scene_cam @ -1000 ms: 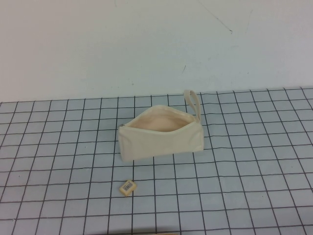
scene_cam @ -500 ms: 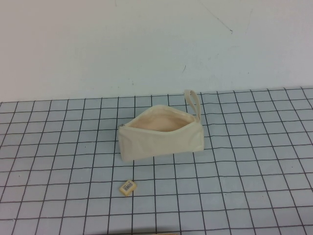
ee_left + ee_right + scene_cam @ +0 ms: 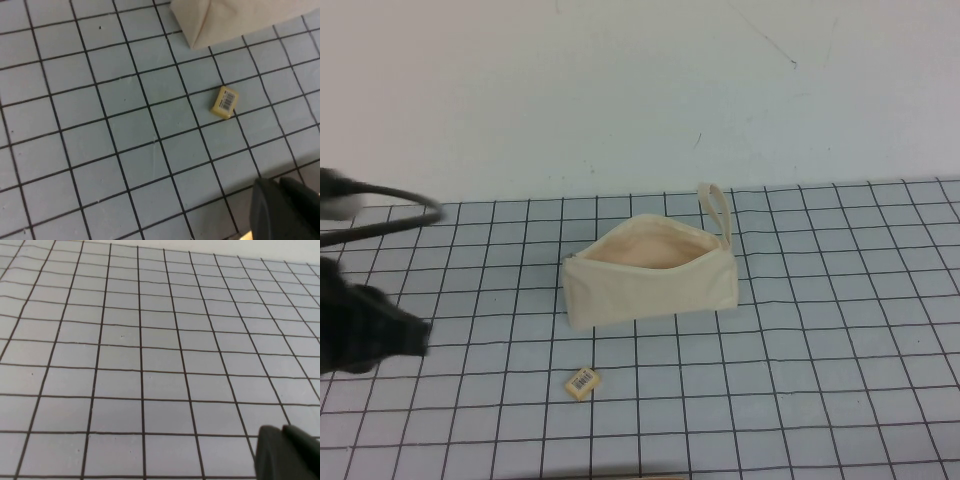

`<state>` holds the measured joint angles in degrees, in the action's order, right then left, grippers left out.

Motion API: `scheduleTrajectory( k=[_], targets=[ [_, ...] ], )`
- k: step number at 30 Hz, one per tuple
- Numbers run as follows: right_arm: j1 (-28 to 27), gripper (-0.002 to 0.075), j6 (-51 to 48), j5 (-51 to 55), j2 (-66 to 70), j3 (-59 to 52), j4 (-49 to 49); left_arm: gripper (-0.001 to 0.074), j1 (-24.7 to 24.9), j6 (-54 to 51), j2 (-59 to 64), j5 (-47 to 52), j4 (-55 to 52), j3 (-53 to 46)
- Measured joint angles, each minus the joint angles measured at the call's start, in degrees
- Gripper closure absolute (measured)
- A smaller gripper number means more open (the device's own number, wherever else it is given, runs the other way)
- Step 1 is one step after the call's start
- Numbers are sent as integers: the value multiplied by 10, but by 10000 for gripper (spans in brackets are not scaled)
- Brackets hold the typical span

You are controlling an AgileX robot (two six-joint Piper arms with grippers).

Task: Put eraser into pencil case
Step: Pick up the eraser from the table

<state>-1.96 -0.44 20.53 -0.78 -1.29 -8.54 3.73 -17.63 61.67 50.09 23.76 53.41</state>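
Eraser (image 3: pixel 582 383) lies before the open pencil case (image 3: pixel 650 290). Left gripper (image 3: pixel 365 330) at counter's (image 3: pixel 820 350) left; right gripper (image 3: pixel 287 452) over bare grid. Fingers' state: shut.

Only a pale tabletop (image 3: pixel 150 340) ruled with a dark square grid, plus a dark blurred part of the right claw (image 3: pixel 287 452) at one corner, fingers shut

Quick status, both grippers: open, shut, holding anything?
Left gripper: at the table's left edge, away from the eraser and pencil case; holds nothing, fingers shut.
Right gripper: over bare grid, nothing held.
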Motion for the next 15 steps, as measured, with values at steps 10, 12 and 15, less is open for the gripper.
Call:
scheduleTrajectory(
  k=[10, 12, 15],
  targets=[
    [0, 727, 0, 0, 0, 0, 0, 705, 195, 131, 216, -131, -146, 14],
    [0, 727, 0, 0, 0, 0, 0, 631, 216, 138, 257, -138, -154, 26],
    [0, 727, 0, 0, 0, 0, 0, 473, 232, 145, 314, -142, -158, 61]
  ],
)
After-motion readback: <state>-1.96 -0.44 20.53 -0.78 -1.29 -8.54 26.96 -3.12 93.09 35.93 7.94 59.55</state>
